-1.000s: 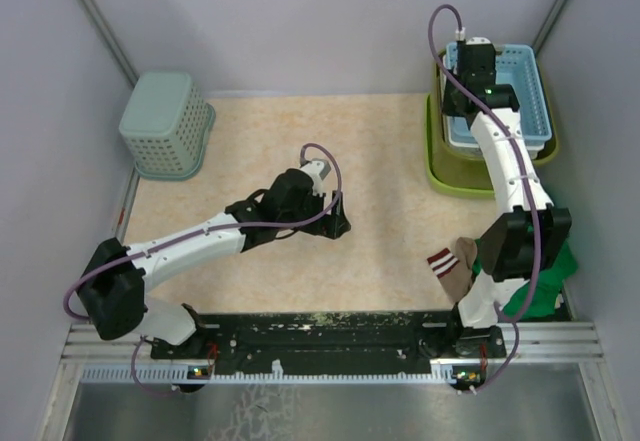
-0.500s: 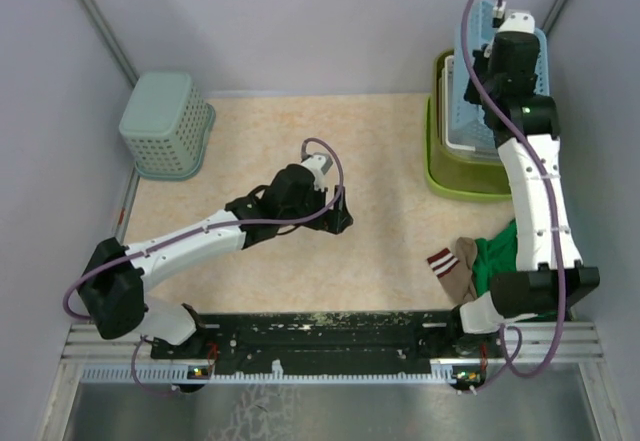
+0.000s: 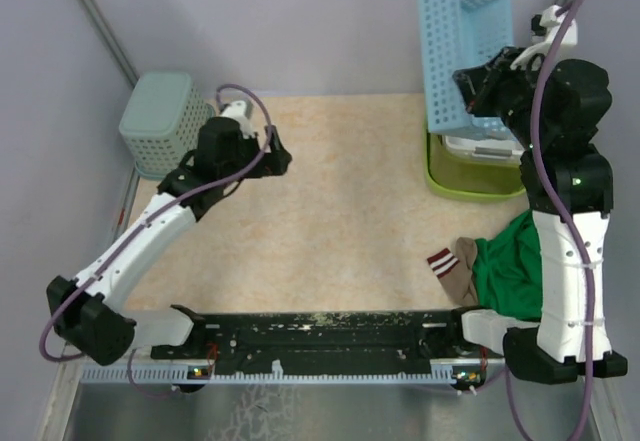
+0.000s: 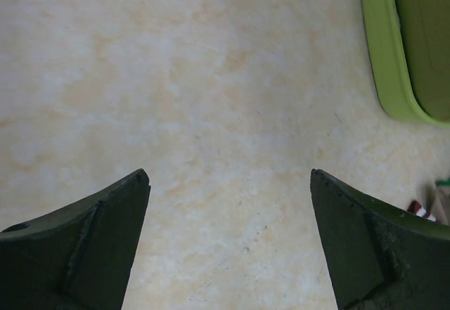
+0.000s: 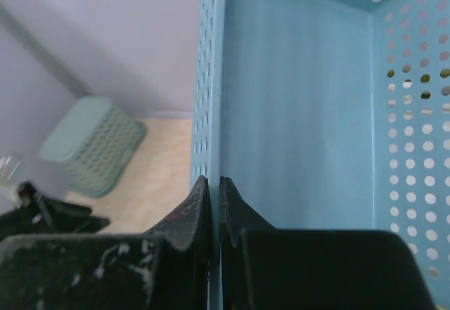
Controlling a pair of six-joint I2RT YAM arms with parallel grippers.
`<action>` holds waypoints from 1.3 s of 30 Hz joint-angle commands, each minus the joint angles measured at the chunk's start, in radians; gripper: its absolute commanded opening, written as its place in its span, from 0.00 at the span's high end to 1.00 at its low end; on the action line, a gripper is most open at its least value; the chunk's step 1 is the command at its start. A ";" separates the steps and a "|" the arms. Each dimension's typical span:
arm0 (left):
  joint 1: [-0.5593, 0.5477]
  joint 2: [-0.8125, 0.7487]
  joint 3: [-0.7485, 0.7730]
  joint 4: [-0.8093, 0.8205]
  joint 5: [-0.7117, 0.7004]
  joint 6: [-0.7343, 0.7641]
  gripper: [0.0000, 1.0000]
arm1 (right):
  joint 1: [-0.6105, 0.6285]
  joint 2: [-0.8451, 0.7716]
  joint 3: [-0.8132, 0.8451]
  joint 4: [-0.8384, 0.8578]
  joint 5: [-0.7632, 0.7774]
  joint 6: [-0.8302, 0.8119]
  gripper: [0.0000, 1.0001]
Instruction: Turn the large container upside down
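The large container [image 3: 452, 183], a lime-green tub, stands upright at the back right; its rim [image 4: 391, 57] shows in the left wrist view. A white basket [image 3: 482, 145] still sits inside it. My right gripper [image 3: 472, 89] is shut on the side wall of a light blue perforated basket [image 3: 455, 41], held tipped on end above the tub. In the right wrist view the jaws [image 5: 214, 181] pinch that blue wall [image 5: 295, 113]. My left gripper [image 3: 279, 151] hangs open over bare table [image 4: 228, 173], left of the tub and holding nothing.
An upturned teal perforated basket [image 3: 165, 126] stands at the back left, close to the left arm. A green cloth [image 3: 510, 266] and a striped sock [image 3: 448, 266] lie at the front right by the right arm's base. Walls enclose the table.
The right gripper has lifted the blue basket out of the large container and tipped it on end. The left arm has swung to the back left and opened a little wider.
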 commanded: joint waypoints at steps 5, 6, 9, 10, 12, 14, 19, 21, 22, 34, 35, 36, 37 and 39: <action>0.155 -0.189 0.006 -0.113 -0.195 -0.120 0.00 | 0.339 0.047 -0.173 0.327 -0.234 0.250 1.00; 0.162 -0.218 -0.018 -0.104 -0.208 -0.146 0.00 | 0.369 0.058 -0.206 0.364 -0.227 0.280 1.00; 0.173 -0.315 -0.076 -0.073 -0.247 -0.187 0.01 | 0.423 0.086 -0.331 0.515 -0.240 0.398 1.00; 0.173 -0.343 -0.083 -0.080 -0.280 -0.205 0.01 | 0.437 0.097 -0.377 0.576 -0.244 0.445 1.00; 0.173 -0.399 -0.088 -0.111 -0.361 -0.249 0.01 | 0.464 0.123 -0.453 0.683 -0.244 0.518 1.00; 0.173 -0.447 -0.092 -0.150 -0.443 -0.312 0.01 | 0.486 0.157 -0.511 0.769 -0.222 0.594 1.00; 0.173 -0.554 -0.181 -0.096 -0.478 -0.354 0.02 | 0.507 0.267 -0.626 1.105 -0.267 0.837 1.00; 0.173 -0.562 -0.183 -0.090 -0.476 -0.341 0.02 | 0.507 0.299 -0.658 1.218 -0.267 0.917 1.00; 0.173 -0.557 -0.177 -0.095 -0.472 -0.333 0.02 | 0.507 0.311 -0.672 1.251 -0.260 0.952 1.00; 0.173 -0.501 -0.148 -0.108 -0.418 -0.293 0.02 | 0.552 0.570 -0.742 1.684 -0.274 1.402 1.00; 0.173 -0.502 -0.146 -0.112 -0.424 -0.293 0.02 | 0.560 0.580 -0.742 1.687 -0.267 1.415 1.00; 0.174 -0.504 -0.146 -0.114 -0.428 -0.292 0.02 | 0.566 0.590 -0.748 1.693 -0.260 1.427 1.00; 0.173 -0.508 -0.146 -0.117 -0.435 -0.291 0.02 | 0.573 0.598 -0.751 1.699 -0.252 1.438 1.00; 0.173 -0.520 -0.148 -0.120 -0.445 -0.289 0.02 | 0.579 0.611 -0.765 1.707 -0.239 1.449 1.00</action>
